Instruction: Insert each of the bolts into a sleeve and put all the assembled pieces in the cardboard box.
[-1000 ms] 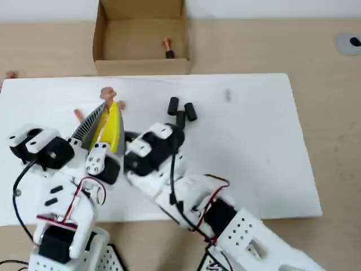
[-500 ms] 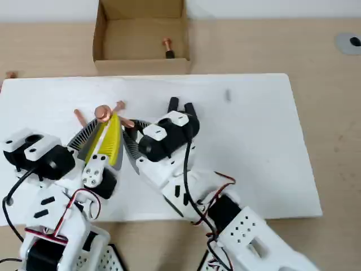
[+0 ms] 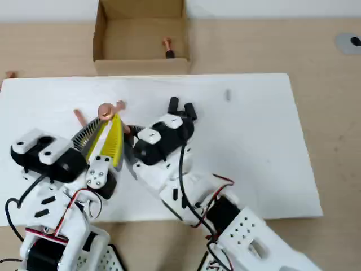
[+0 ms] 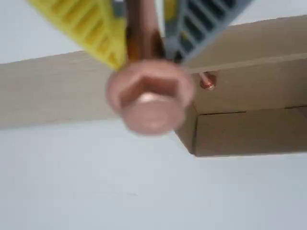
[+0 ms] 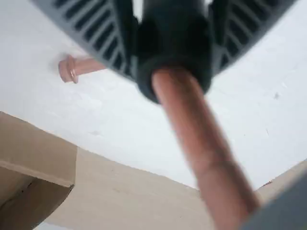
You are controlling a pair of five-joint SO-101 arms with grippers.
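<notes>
Bolt point(image 4: 151, 98) sits pinched by its shaft in my L gripper point(image 4: 146, 48), which is clamped tight on it. The head pokes out past the tips, over the left part of the white mat point(image 3: 254, 141). My R gripper point(image 5: 175, 60) is clenched round a black sleeve point(image 5: 172, 28), just beside the L one. A copper shaft point(image 5: 201, 143) sticks out of the sleeve's end; can't tell if it's the same bolt. Two loose bolts point(image 3: 79, 117) and two loose sleeves point(image 3: 173, 104) lie on the mat nearby. Cardboard box point(image 3: 141, 66) stands beyond the mat w/ one assembled piece point(image 3: 167, 48) inside.
</notes>
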